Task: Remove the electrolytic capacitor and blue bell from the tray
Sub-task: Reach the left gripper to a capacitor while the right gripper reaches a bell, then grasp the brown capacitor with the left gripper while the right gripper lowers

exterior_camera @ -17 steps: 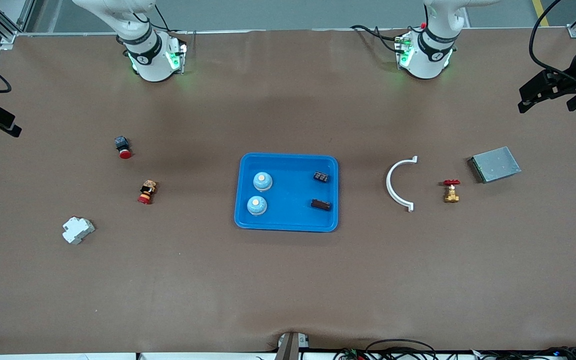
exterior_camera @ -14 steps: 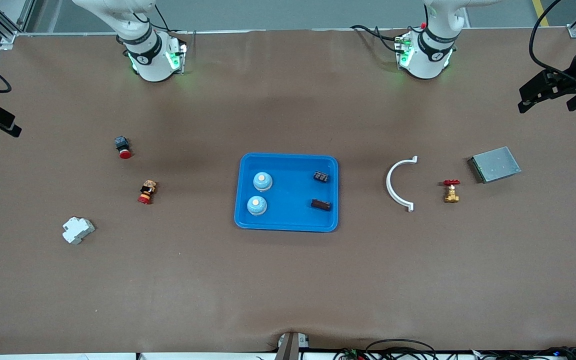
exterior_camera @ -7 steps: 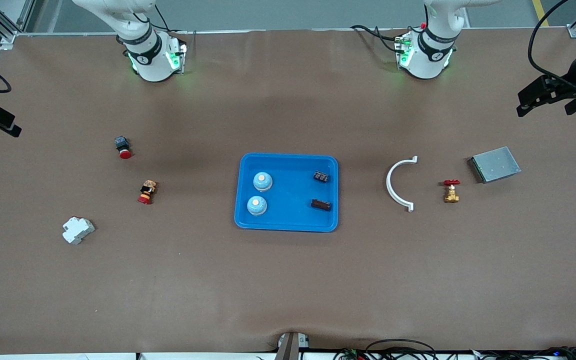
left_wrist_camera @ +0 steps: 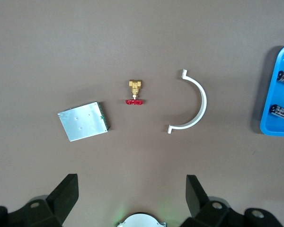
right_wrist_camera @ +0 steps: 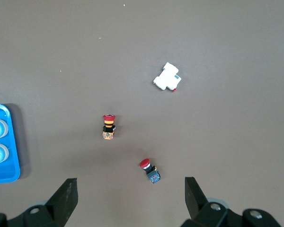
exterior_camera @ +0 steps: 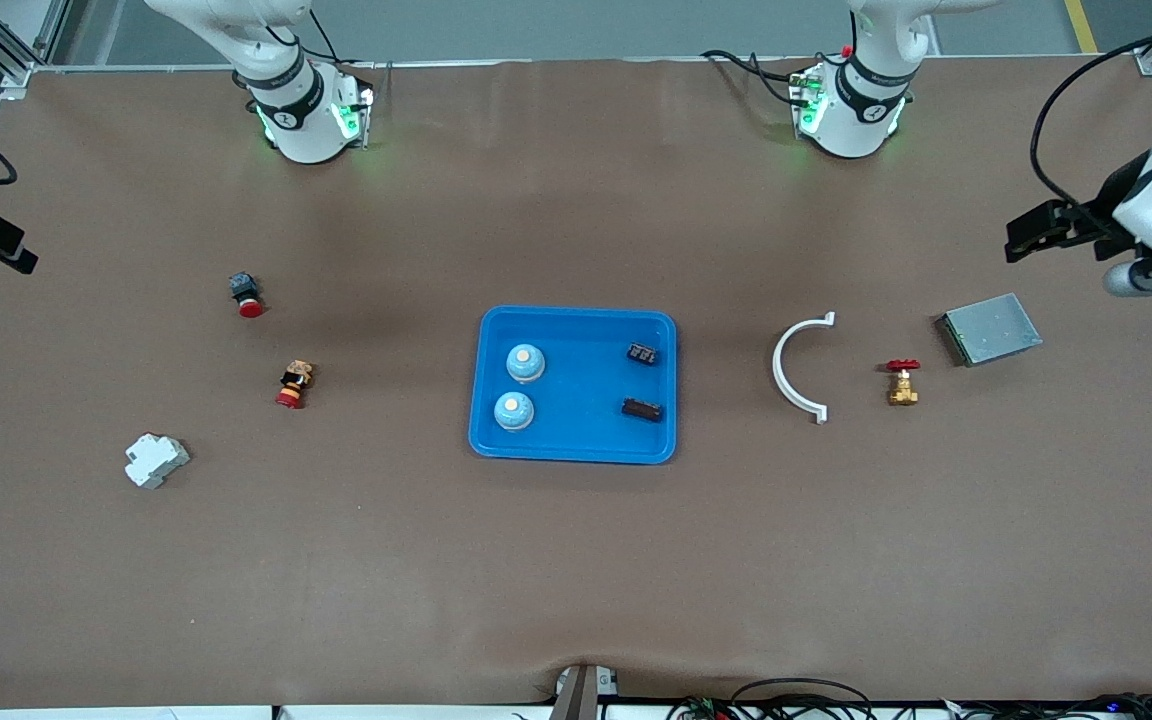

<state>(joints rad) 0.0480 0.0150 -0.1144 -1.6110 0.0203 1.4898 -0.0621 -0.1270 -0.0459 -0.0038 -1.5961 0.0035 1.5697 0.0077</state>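
1. Our left gripper (left_wrist_camera: 130,198) hangs in the air over the left arm's end of the table with its fingers (left_wrist_camera: 66,191) spread wide and nothing between them.
2. Our right gripper (right_wrist_camera: 130,198) hangs over the right arm's end of the table, its fingers just as wide apart and holding nothing.
3. We see the blue tray (exterior_camera: 576,448) in the middle of the table, with both bells and both capacitors lying in it.
4. The two bells (exterior_camera: 525,363) sit in the half of the tray toward the right arm's end, one nearer to the front camera than the other and just beside it.
5. The two capacitors (exterior_camera: 642,353) lie in the half toward the left arm's end, apart from each other and well apart from the bells.
6. Toward the left arm's end we find a white curved clamp (exterior_camera: 794,368), a brass valve (exterior_camera: 902,384) with a red handle, and a grey metal box (exterior_camera: 990,329).
7. Toward the right arm's end we find two small toy figures with red ends and a white breaker (exterior_camera: 155,460), all well apart from the tray.
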